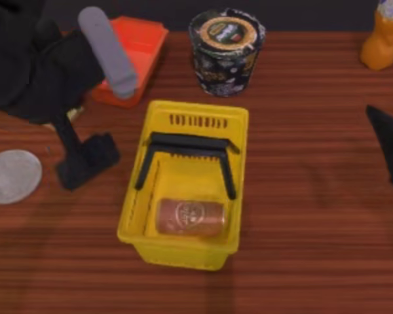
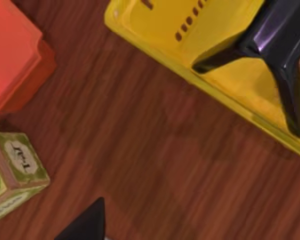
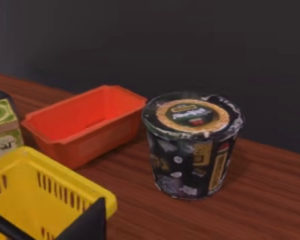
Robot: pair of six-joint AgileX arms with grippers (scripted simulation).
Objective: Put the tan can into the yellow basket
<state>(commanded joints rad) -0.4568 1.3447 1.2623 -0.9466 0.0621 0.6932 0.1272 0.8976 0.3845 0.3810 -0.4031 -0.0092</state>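
Can [image 1: 190, 218] is lying sideways in the basket [image 1: 195, 118], and my left gripper [image 1: 85, 160] is hovering at frame left, finger state unclear.

A reddish-brown wooden tabletop [image 1: 301, 163] with lengthwise grain filled the scene, and behind its far edge stood a plain dark grey wall [image 3: 190, 45], evenly lit.

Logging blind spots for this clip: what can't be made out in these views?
- Left gripper: fingers open or shut unclear in the top view; the left wrist view shows only a dark tip.
- Right gripper: cut off by the top view's right edge.
- Tan can in the yellow basket: hidden from the right wrist view, only partly visible in the left.
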